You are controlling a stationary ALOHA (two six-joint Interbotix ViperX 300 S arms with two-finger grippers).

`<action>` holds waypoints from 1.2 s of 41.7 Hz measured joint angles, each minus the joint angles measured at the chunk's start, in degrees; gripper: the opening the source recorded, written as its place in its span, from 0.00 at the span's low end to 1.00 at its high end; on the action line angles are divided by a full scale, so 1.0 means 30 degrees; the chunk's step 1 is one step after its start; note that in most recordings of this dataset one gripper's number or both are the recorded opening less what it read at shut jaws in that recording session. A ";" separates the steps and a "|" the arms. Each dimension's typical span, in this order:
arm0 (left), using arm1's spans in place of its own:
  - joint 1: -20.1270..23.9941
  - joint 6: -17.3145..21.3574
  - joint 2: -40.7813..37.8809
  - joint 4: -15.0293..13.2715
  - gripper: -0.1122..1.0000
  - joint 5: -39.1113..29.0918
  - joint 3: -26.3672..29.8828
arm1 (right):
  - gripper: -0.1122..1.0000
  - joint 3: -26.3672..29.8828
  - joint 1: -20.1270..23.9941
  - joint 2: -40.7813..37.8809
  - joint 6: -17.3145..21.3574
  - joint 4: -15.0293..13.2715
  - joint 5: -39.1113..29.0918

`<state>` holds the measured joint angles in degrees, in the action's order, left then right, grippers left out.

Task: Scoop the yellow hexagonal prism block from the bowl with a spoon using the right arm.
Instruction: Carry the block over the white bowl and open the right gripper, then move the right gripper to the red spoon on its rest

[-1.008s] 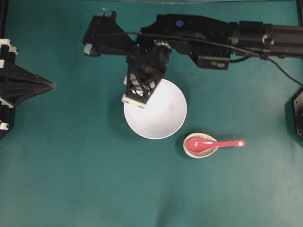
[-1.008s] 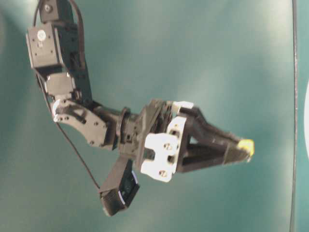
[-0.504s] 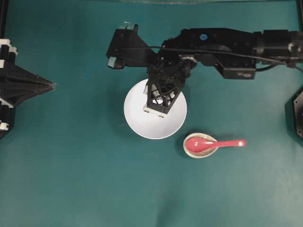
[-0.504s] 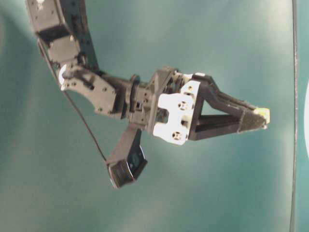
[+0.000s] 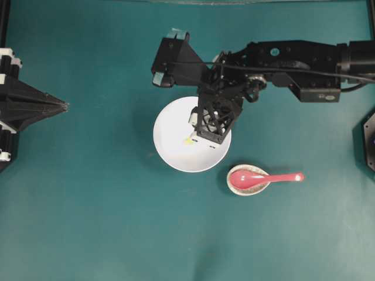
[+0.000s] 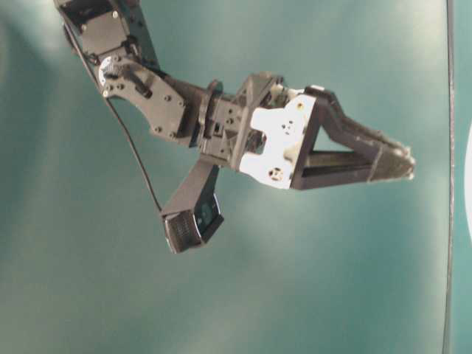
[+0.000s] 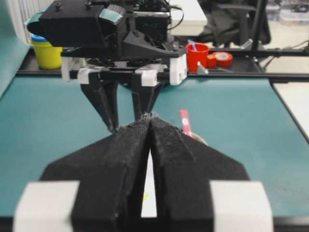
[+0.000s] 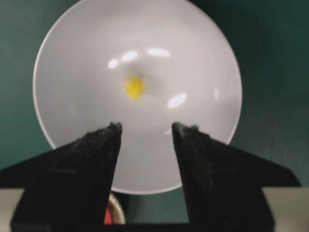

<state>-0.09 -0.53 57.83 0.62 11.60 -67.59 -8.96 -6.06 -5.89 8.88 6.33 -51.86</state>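
Teal tabletop | tiny yellow hexagonal block [image 8: 134,87] lay inside white round bowl [image 5: 167,149], likely light, prone to slide | right gripper [image 8: 144,129] spread, empty | glossy red spoon [image 5: 258,178] on speckled dish [image 5: 232,188]; best grasped by handle | left gripper [image 7: 149,123] clenched

Part of the white bowl [image 5: 176,153] hidden under the right gripper [image 5: 211,132] in the overhead view. Yellow block [image 8: 134,87] soft and blurry in the right wrist view; sides too fuzzy to count. Bottom rim of bowl cut off behind the black fingers [image 8: 87,164]. Red spoon [image 7: 185,122] mostly hidden behind the right gripper in the right wrist view.
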 measured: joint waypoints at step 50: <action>0.0000 -0.0088 -0.0146 -0.0029 0.10 -0.0381 0.0000 | 0.57 -1.8545 0.3223 0.9141 -0.0264 -0.0381 2.3906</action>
<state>-0.09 -0.79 57.39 0.53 10.46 -67.59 -64.60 3.60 21.53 8.09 5.19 19.86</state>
